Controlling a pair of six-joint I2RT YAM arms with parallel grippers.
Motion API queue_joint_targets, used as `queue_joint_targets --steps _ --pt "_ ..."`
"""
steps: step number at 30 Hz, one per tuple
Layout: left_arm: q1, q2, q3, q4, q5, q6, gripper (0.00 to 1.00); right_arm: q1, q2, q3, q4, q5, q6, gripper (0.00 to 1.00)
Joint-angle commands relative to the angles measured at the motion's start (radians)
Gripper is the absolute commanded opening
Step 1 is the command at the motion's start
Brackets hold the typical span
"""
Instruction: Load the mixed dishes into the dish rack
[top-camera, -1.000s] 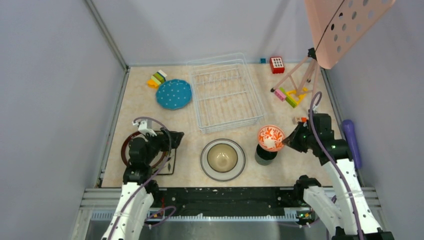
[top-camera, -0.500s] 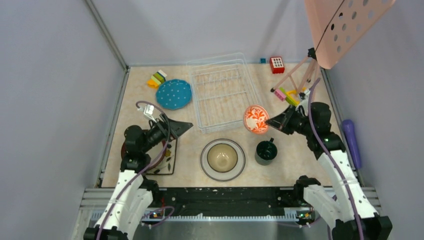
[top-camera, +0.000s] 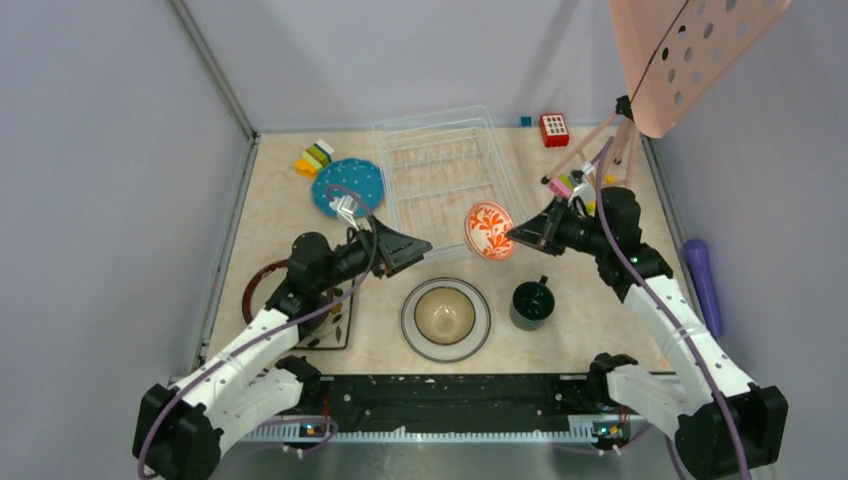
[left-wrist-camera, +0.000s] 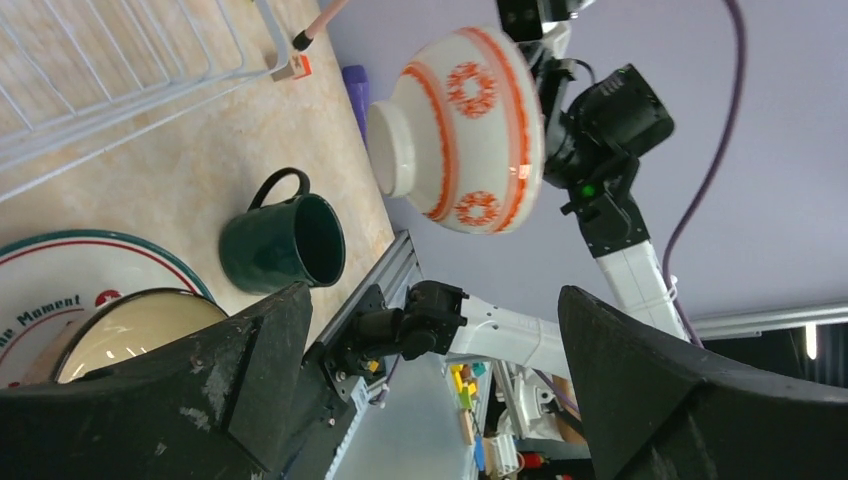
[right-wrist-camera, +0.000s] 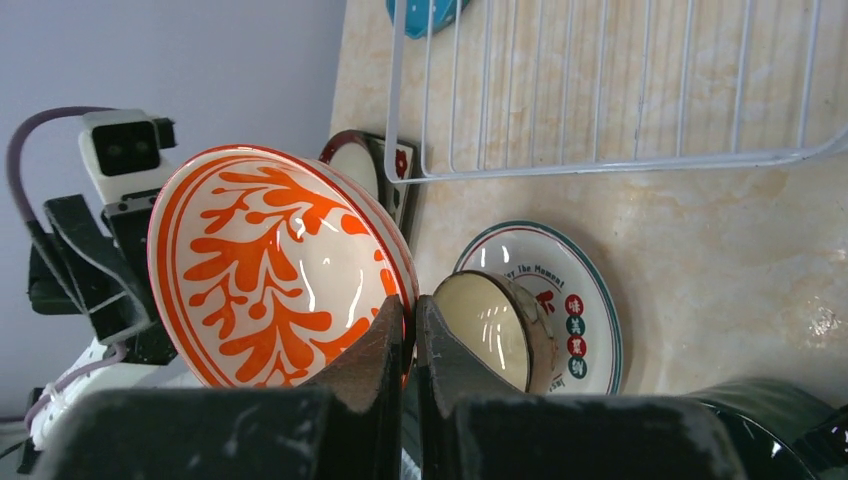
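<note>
The right tool (top-camera: 512, 234) pinches the rim of the orange-white bowl (top-camera: 488, 230), tipped on its side above the near right corner of the dish rack (top-camera: 383, 165). The left tool (top-camera: 420, 250) is wide apart and empty. That thin pinch might slip, dropping the bowl onto the wires.

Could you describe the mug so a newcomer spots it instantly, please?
Find the white wire dish rack mid-table. Near its front right corner, right of the plate holding a brown bowl, stands the dark green mug: the only piece with a handle.
</note>
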Motion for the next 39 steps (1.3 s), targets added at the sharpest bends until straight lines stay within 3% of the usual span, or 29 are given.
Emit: queue_joint_targets --steps 1,10,23,30,39 --pt "-0.066 0.057 0.058 0.097 -0.095 -0.054 0.98 0.032 0.001 0.081 0.103 0.003 0.038 0.00" --pt "-0.148 0.130 0.079 0.242 -0.121 -0.067 0.98 0.121 0.024 0.088 0.083 0.047 0.035 0.00" --pt "-0.174 0.160 0.099 0.136 -0.174 -0.033 0.98 0.171 0.031 0.091 0.079 0.068 0.035 0.00" --pt "-0.181 0.198 0.103 0.160 -0.167 -0.045 0.98 0.183 0.031 0.095 0.082 0.068 0.034 0.00" --pt "-0.189 0.238 0.108 0.213 -0.129 -0.070 0.89 0.188 0.032 0.102 0.073 0.076 0.026 0.00"
